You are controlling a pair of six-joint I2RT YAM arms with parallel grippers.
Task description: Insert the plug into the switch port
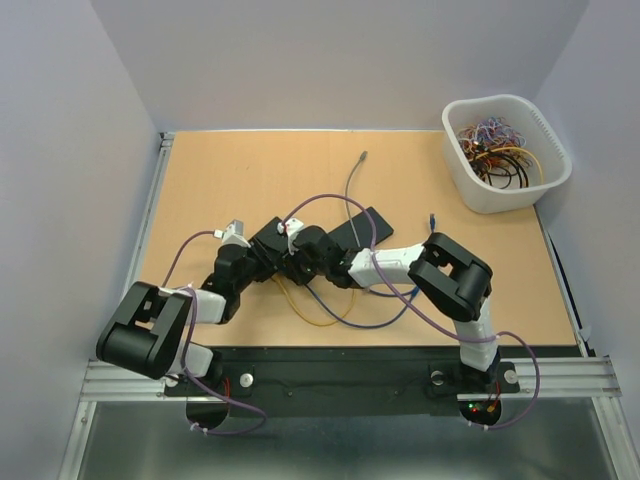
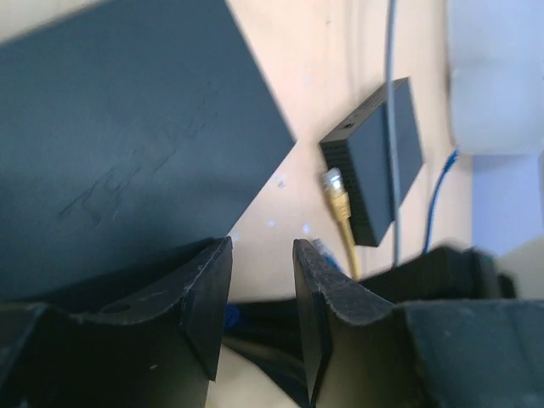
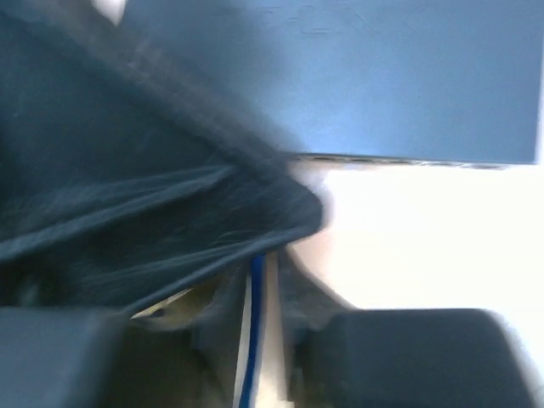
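A large black switch (image 2: 127, 144) fills the upper left of the left wrist view, and its port edge (image 3: 399, 159) shows in the blurred right wrist view. My left gripper (image 2: 262, 251) is open and empty beside the switch's corner. My right gripper (image 3: 265, 280) is slightly open around a blue cable (image 3: 253, 340) just below the switch; its plug end is hidden by the fingers. In the top view the two grippers, left (image 1: 265, 243) and right (image 1: 298, 250), meet at the table's middle. A smaller black box (image 2: 378, 157) has a yellow plug (image 2: 335, 189) lying at its end.
The smaller black box (image 1: 362, 226) lies behind the right wrist with a grey cable (image 1: 352, 185) across it. Yellow (image 1: 312, 318), purple and blue cables loop in front of the arms. A white bin (image 1: 470, 185) of cables stands at the back right.
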